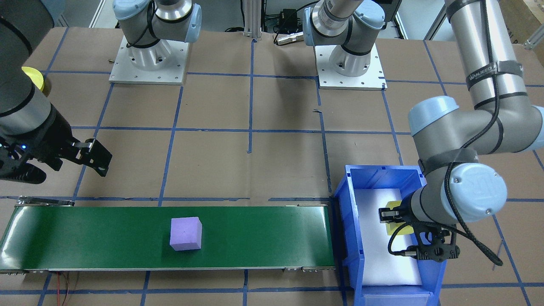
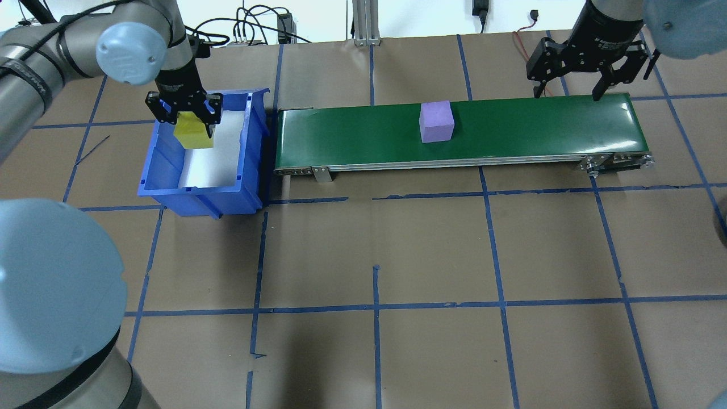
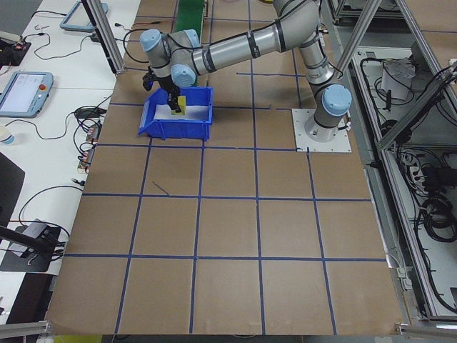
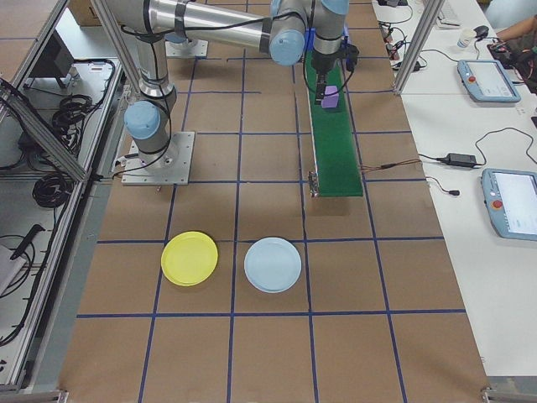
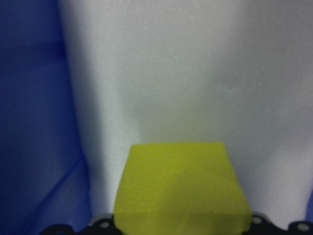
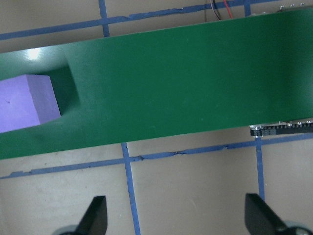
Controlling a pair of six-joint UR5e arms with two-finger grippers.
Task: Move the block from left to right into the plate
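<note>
The left gripper (image 2: 186, 116) is clamped on a yellow foam block (image 2: 193, 134) inside the blue plastic bin (image 2: 250, 165) (apparently to lift it out). The right gripper (image 2: 590, 91) moves spread wide and empty above the green conveyor belt (image 2: 539, 128), where a purple foam cube (image 2: 436, 121) sits.

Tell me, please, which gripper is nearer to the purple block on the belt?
The right gripper: it hangs open above the belt's far end, along from the purple block. The left gripper is past the other end, over the bin, holding a yellow block.
</note>
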